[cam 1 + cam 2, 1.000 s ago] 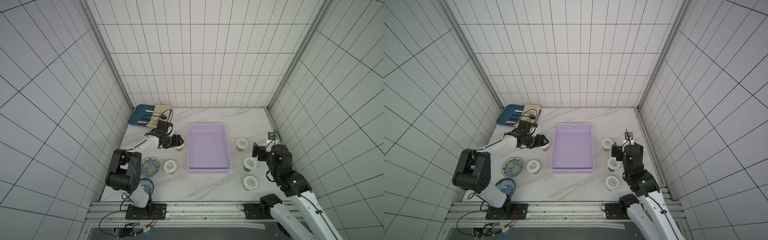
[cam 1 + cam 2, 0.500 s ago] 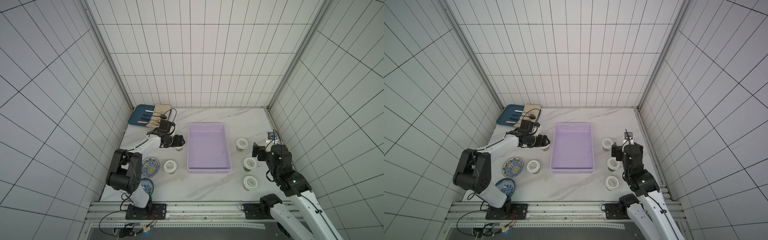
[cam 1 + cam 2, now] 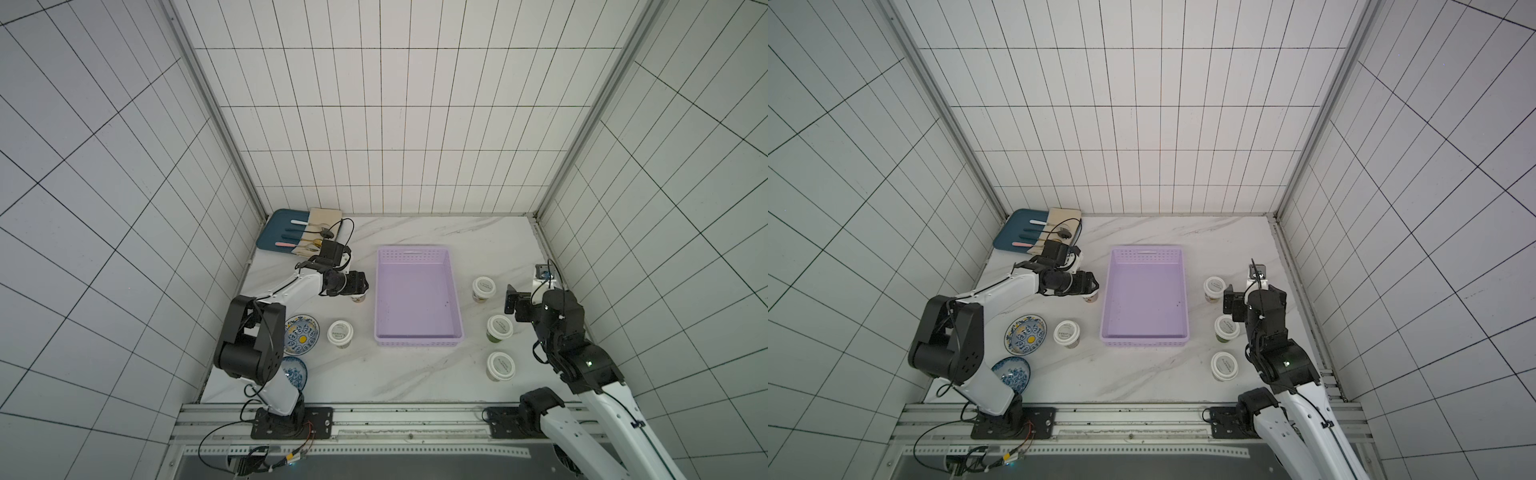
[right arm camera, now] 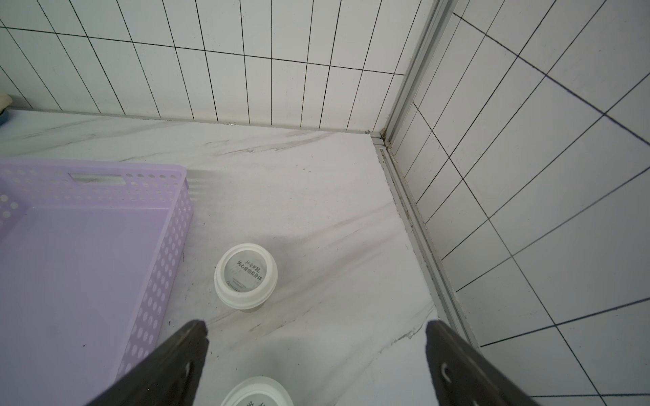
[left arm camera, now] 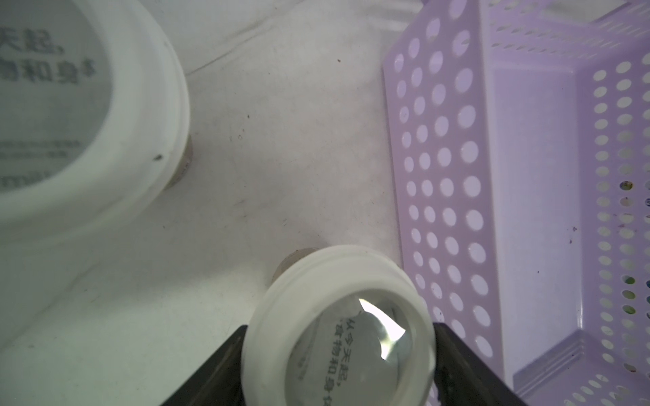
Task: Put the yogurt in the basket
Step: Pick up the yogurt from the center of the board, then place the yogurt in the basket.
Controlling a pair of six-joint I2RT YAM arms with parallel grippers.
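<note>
Yogurt cup [image 5: 337,334]: stands lid up between the two dark fingers [image 5: 225,365] of the left gripper [image 3: 358,289]. It is just beside the basket [image 5: 439,175], outside its perforated wall.
Left gripper: fingers lie against both sides of the lid rim, still closing and not yet clenched on the yogurt cup. The cup is still on the table [image 3: 415,374].
Basket: nothing in it in both top views, so no cup is delivered yet.
Step in hand: judged as pick-up of the first cup, with the grasp not yet made and the carry not begun.
Next move: likely the close on the cup, then a lift high enough for the cup's base to clear the wall, then a short carry over the basket floor and a release. The hold will be on the lid rim, so a slip is the risk.
Spare cup [image 3: 340,332]: on the table near the plates [image 3: 302,334], untouched.
Row of three cups [image 3: 500,326]: on the basket's right side, apart from it.
Right gripper [image 4: 315,325]: jaws spread wide, empty, hovering above that row.
Tray [image 3: 278,228]: far left corner, holding spoons; not involved.
Left wrist view: shows the finger contact, which the arm hides in both top views. It also shows a large blurred lid [image 5: 70,105] close to the lens, and which cup that is cannot be told.
Top views: only these show the whole layout and both arms.
</note>
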